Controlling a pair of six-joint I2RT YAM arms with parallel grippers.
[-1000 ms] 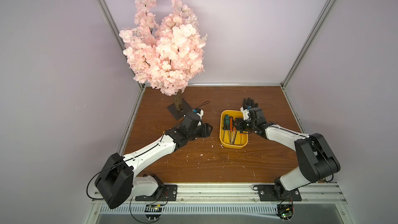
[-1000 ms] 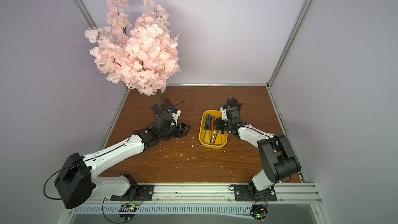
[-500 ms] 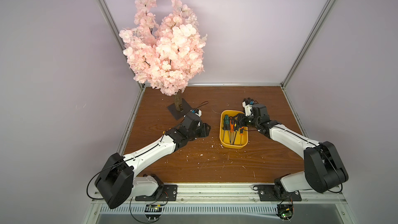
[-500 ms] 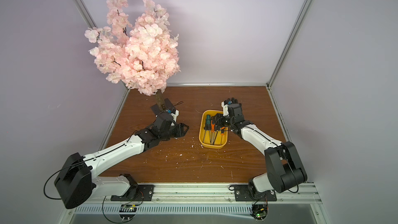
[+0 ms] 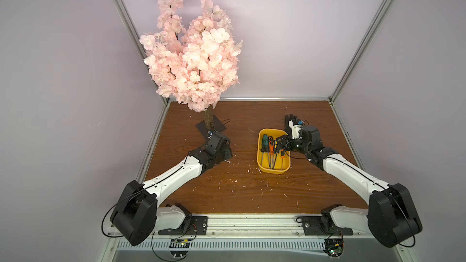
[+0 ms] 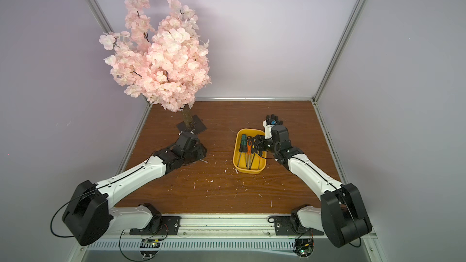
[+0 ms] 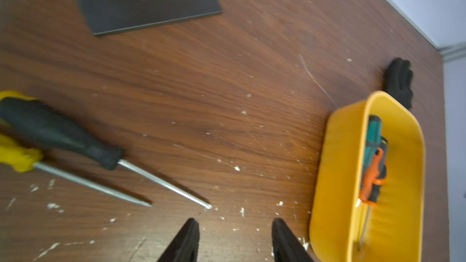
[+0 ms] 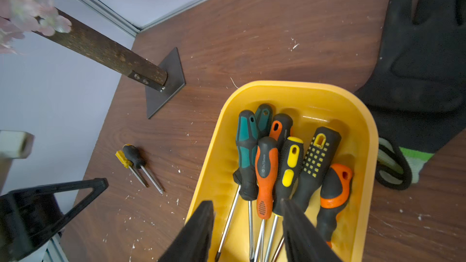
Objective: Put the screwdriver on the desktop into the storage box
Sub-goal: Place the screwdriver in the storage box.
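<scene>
On the brown desktop (image 5: 239,192), in both top views, the yellow storage box (image 5: 273,170) sits right of centre, well stocked with screwdrivers. The right gripper (image 5: 280,144) hangs over its right rim, and a black glove (image 5: 290,119) lies just above it in the frame. At centre left, the left gripper (image 5: 223,152) is low beside the blossom tree (image 5: 194,64) and its base plate (image 5: 214,128). It hides the tools not yet stowed.

In the left wrist view, the black-handled screwdriver (image 7: 58,132) and the yellow-handled screwdriver (image 7: 17,156) lie side by side on bare wood, well apart from the box (image 7: 335,172). Their tips point toward the left gripper (image 7: 235,235), whose jaws stand parted with nothing between them. Both tools look light and rigid. The thin steel shafts would likely slip or roll, so the thick handle is the better place to grasp. They lie so close that closing on one may nudge the other.

In the right wrist view, the right gripper (image 8: 248,225) is spread and empty above the shafts in the box (image 8: 302,86). The box is crowded, so a newcomer would probably rest on top. The glove (image 8: 423,59) sits just beside the rim. The wood between the two screwdrivers (image 8: 135,156) and the box is bare but for white flecks. Only the hovering right gripper would obstruct a drop.
</scene>
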